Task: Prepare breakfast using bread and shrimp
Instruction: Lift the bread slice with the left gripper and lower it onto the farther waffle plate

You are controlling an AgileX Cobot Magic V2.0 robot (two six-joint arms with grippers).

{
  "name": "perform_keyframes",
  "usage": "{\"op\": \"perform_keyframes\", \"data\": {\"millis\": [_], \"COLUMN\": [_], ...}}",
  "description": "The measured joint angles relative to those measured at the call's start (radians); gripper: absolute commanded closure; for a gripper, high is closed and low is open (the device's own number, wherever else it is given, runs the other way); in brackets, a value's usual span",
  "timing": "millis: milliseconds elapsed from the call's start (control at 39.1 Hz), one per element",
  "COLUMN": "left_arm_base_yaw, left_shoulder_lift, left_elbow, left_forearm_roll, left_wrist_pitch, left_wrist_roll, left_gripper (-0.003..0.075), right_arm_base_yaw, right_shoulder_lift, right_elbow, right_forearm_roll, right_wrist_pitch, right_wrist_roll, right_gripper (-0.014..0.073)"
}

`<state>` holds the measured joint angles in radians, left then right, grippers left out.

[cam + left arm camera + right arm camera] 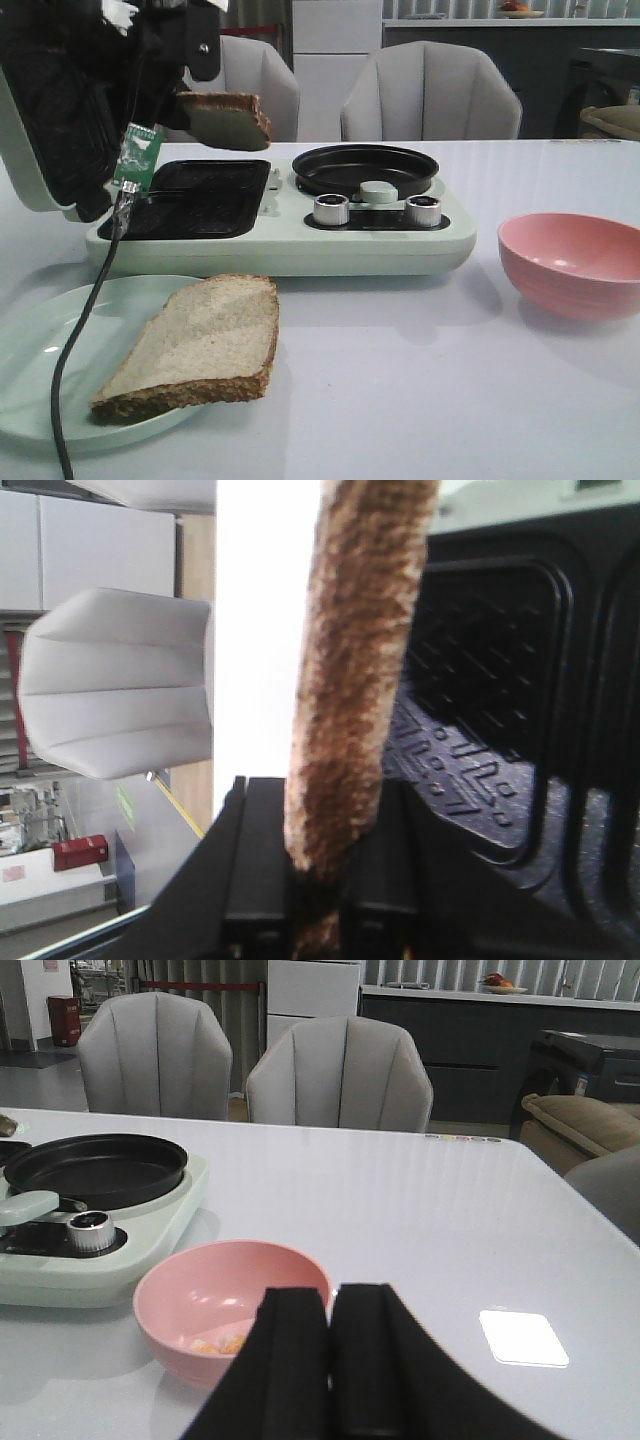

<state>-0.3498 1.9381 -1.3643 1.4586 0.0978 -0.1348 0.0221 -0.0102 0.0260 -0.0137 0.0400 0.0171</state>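
The white desk (pixel 420 400) carries a pale green breakfast maker (pixel 300 235), its black grill tray (pixel 195 195) open at left. On the near pale green plate (pixel 60 360) lies one wholemeal bread slice (pixel 205 345). The left claw (pixel 320 900) pinches a second slice (pixel 228 120) above the tray. Only the right wrist view shows orange shrimp (pixel 225 1344) inside the pink bowl (pixel 572 262), behind the right claw (pixel 330 1360), fingers together, empty.

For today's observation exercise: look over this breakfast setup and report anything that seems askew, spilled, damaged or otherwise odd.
Nothing is spilled or damaged. Only one oddity: the bread slice on the plate lies off-centre, and this plated slice overhangs the rim at its near right corner. The left gripper holds the other slice above the open sandwich maker.
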Motion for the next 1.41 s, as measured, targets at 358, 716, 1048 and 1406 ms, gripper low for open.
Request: {"op": "perform_keyframes", "data": {"millis": [358,716,1048,1406], "left_arm_base_yaw": [0.002,0.002,0.002,-0.044], "left_shoulder_lift": [0.083,0.092,0.104,0.101], "left_elbow": [-0.002,-0.002,-0.006,-0.022], "left_forearm_roll": [0.0,-0.033,-0.104,-0.165], "left_wrist_pitch": [0.088,0.071,0.058,0.196], "left_wrist_roll": [-0.001,-0.002,-0.003,-0.007], "left_gripper": [0.0606,0.0561,0.0232,0.0207], "right_arm_base_yaw": [0.0,0.0,0.0,-0.002], "right_shoulder_lift": [0.0,0.0,0.0,0.0], "right_elbow": [0.0,0.0,0.0,0.0], "right_forearm_roll": [0.0,0.0,0.0,0.0], "right_wrist_pitch": [0.0,0.0,0.0,0.0], "right_wrist_roll": [0.0,0.0,0.0,0.0], "right_gripper": [0.0452,0.0452,0.0452,0.0452]}}
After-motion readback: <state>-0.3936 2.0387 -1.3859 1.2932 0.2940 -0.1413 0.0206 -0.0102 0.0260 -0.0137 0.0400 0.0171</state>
